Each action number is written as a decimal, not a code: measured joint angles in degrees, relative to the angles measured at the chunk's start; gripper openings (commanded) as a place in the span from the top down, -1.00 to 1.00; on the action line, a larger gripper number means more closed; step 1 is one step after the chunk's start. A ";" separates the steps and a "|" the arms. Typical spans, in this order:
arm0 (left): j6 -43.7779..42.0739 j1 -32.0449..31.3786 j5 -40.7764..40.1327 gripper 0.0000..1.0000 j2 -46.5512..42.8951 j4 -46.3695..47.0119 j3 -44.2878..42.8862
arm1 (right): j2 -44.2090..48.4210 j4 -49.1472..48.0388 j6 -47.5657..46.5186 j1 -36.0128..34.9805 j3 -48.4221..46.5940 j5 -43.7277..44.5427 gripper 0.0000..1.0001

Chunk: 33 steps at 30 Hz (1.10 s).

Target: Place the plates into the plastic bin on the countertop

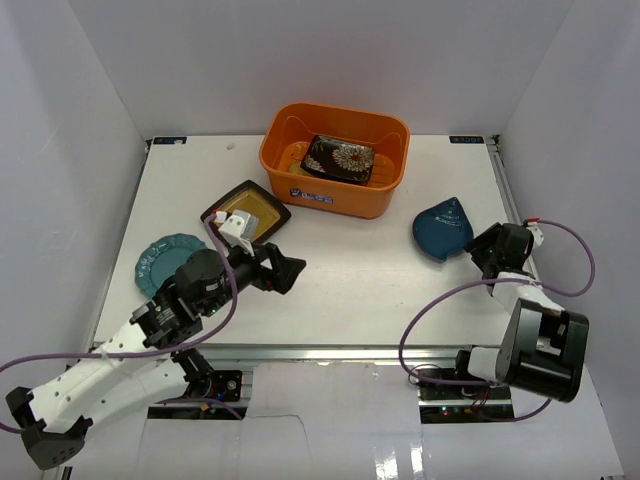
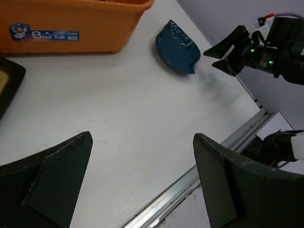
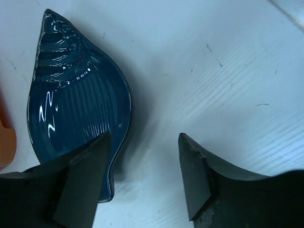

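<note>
right gripper [image 3: 145,142]: jaws apart, nothing in them. It's down low at the near-right edge of the dark blue shell-shaped glazed plate [image 3: 76,104]. One finger sits over the rim and the other over bare counter, so it looks lined up for a rim pinch.

where the plate is: flat on the white countertop [image 1: 370,290], right side. It's to the right of the orange plastic bin [image 1: 360,200] and nearer than it, with a clear gap between them.

worry #1: the plate is shallow and shiny. If the finger lands on top of the rim, I'd guess it shoves the plate toward the bin or spins it.

worry #2: a grab on one thin edge of a glossy dish could let it droop or slip out on the way up.

worry #3: the bin already holds a black floral square plate [image 1: 340,158], lying tilted on something yellow. Letting go from too high could crack one against the other.

left gripper [image 2: 142,137]: also wide open and empty, hanging over the middle-left of the counter. It's just near of the black-rimmed amber square plate [image 1: 247,212], and the teal scalloped round plate [image 1: 160,258] is further left.

worry #4: if both arms head for the bin together, they could crowd each other at the rim.
</note>
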State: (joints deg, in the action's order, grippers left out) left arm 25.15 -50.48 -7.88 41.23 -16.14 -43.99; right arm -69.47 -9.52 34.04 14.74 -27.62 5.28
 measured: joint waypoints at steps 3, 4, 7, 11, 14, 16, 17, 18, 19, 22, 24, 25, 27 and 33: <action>-1.92 0.00 -3.32 -0.96 -4.00 -2.21 0.52 | -6.82 -3.54 1.77 0.44 -0.28 -2.03 0.09; -2.32 0.00 -4.22 -0.96 -5.18 -2.69 1.05 | -9.09 -4.50 2.36 0.55 -0.50 -2.84 0.11; -3.32 0.00 -5.90 -0.96 -6.69 -3.65 2.21 | -14.10 -9.44 4.35 0.63 -1.53 -5.60 0.12; -4.85 0.00 -6.23 -0.96 -6.27 -4.52 2.95 | -17.46 -13.33 5.09 0.63 -1.79 -7.63 0.61; -5.77 0.00 -6.27 -0.96 -6.25 -5.16 3.23 | -19.45 -15.02 6.27 0.63 -3.17 -9.05 0.84; -6.12 0.00 -6.27 -0.96 -6.56 -5.33 3.23 | -19.10 -15.43 6.95 0.63 -3.48 -9.38 0.84; -6.25 0.00 -6.27 -0.96 -6.91 -5.31 3.23 | -18.36 -14.97 6.91 0.63 -3.43 -9.22 0.84; -6.29 0.00 -6.29 -0.96 -7.32 -5.33 3.23 | -16.83 -13.97 6.69 0.59 -3.32 -8.81 0.84; -6.29 0.00 -6.32 -0.96 -7.69 -5.33 3.26 | -14.47 -12.72 6.27 0.52 -2.97 -8.35 0.85; -6.29 0.02 -6.56 -0.96 -8.92 -5.31 3.26 | -3.02 -6.49 5.05 0.46 -2.47 -7.32 0.84; -6.27 0.28 -6.86 -0.96 -9.14 -5.31 3.26 | 4.57 -3.91 4.55 -0.66 -3.98 -6.73 0.84; -6.27 0.50 -6.95 -0.96 -9.03 -5.33 3.26 | 7.39 -2.75 4.13 -2.19 -6.10 -6.19 0.85; -6.23 1.11 -6.99 -0.96 -8.33 -5.53 3.26 | 8.81 -0.74 2.23 -6.97 -13.75 -5.42 0.84; -5.86 2.80 -6.88 -0.96 -5.84 -6.64 3.26 | -4.07 -1.01 -4.00 -25.55 -42.60 -3.80 0.85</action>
State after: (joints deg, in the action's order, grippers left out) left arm 19.29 -47.68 -14.76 35.40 -22.79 -40.73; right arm -73.54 -10.52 30.04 -10.81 -70.22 1.48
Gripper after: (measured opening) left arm 0.978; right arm 0.122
